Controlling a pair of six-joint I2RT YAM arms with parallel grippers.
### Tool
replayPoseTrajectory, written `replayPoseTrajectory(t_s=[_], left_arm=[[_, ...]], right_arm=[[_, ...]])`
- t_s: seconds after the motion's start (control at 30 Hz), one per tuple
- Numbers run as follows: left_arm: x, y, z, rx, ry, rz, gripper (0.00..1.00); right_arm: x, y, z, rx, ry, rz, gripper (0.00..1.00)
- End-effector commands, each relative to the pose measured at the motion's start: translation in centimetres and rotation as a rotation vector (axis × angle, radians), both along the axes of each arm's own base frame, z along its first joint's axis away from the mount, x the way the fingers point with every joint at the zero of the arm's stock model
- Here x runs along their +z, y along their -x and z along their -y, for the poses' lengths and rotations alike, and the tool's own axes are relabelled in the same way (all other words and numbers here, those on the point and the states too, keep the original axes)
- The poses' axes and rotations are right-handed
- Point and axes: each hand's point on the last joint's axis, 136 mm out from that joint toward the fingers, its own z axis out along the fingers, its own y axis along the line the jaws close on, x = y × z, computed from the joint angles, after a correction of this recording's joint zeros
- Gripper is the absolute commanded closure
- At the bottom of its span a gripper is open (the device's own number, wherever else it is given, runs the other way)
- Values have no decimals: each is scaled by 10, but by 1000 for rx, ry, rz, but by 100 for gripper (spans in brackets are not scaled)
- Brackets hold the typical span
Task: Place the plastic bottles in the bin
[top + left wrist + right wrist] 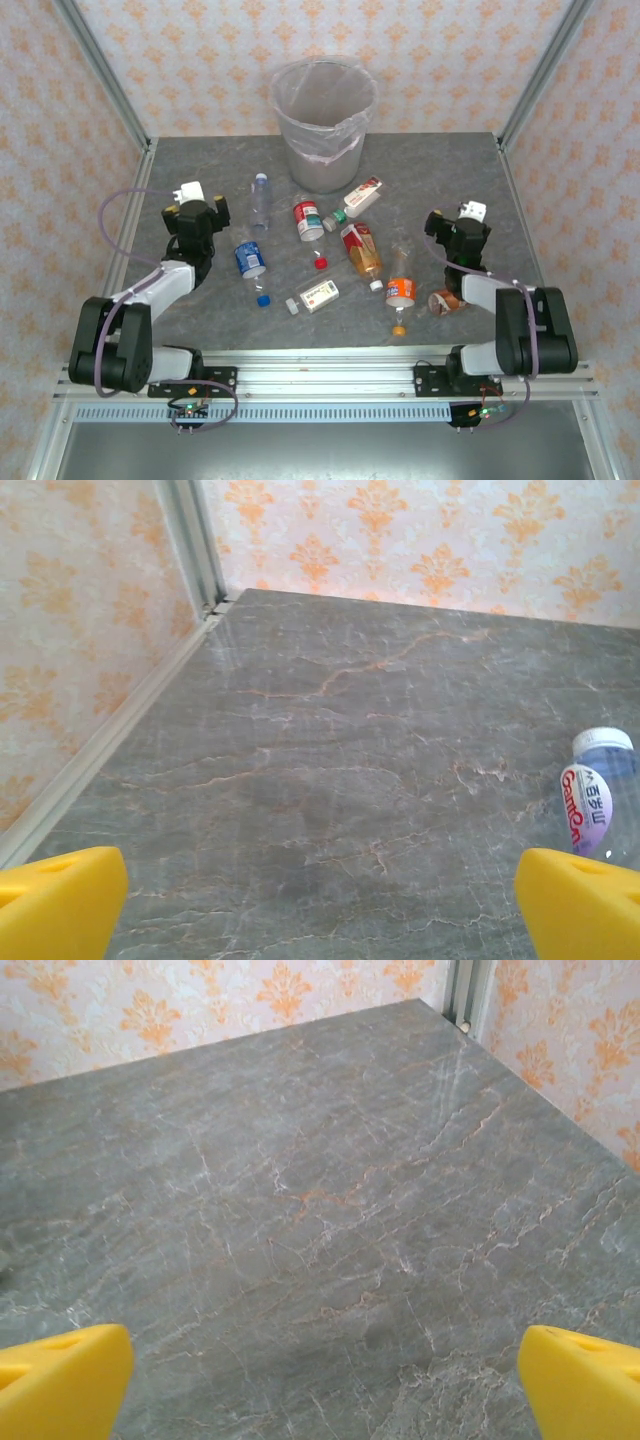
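Small clear plastic bottles lie scattered on the grey bench, 6 o'clock from the round translucent bin. The left pincer and right pincer gape empty. The bottles are probably light, slick and crushable: grip mid-body.

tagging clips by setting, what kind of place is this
Likely a robot test cell, not a home: a marble-look table fenced by aluminium rails and patterned wall panels, with bottles strewn before a bin.

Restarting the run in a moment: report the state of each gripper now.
Yellow-tipped left gripper: open, holding nothing.
Yellow-tipped right gripper: open, holding nothing.
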Motion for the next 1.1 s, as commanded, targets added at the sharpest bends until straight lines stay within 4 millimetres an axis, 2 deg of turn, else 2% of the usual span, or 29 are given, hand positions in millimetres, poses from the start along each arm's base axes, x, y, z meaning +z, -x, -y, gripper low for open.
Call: replayPoseTrajectory(t_s=[0.0, 0.13, 0.23, 0.27, 0.3, 0.4, 0.5, 0.6, 0.67, 0.77, 1.07], left_arm=[[2, 19, -10, 130, 76, -58, 0], [4, 27, 3, 130, 220, -91, 0], [5, 42, 6, 190, 298, -123, 0], [3, 49, 7, 216, 342, -141, 0], [-1, 53, 10, 230, 381, -160, 0], [-19, 65, 28, 211, 485, -247, 0], [-32, 80, 43, 194, 529, -317, 0], [-42, 87, 63, 132, 586, -391, 0], [-49, 90, 78, 87, 632, -443, 0], [-57, 92, 94, 25, 660, -513, 0], [-81, 92, 106, -13, 583, -695, 0]], right_arm=[[10, 4, 1, -33, -43, -40, 1], [19, 12, 12, -138, -126, -34, 1], [26, 16, 10, -148, -185, -13, 1], [24, 17, 9, -159, -212, -17, 1], [32, 19, 8, -157, -238, 4, 1], [34, 21, 2, -162, -326, -8, 1], [30, 21, -9, -141, -402, -60, 1], [26, 16, -34, -25, -478, -119, 1], [33, 13, -57, 97, -507, -137, 1], [32, 9, -74, 155, -490, -172, 1], [47, 1, -84, 170, -471, -156, 1]])
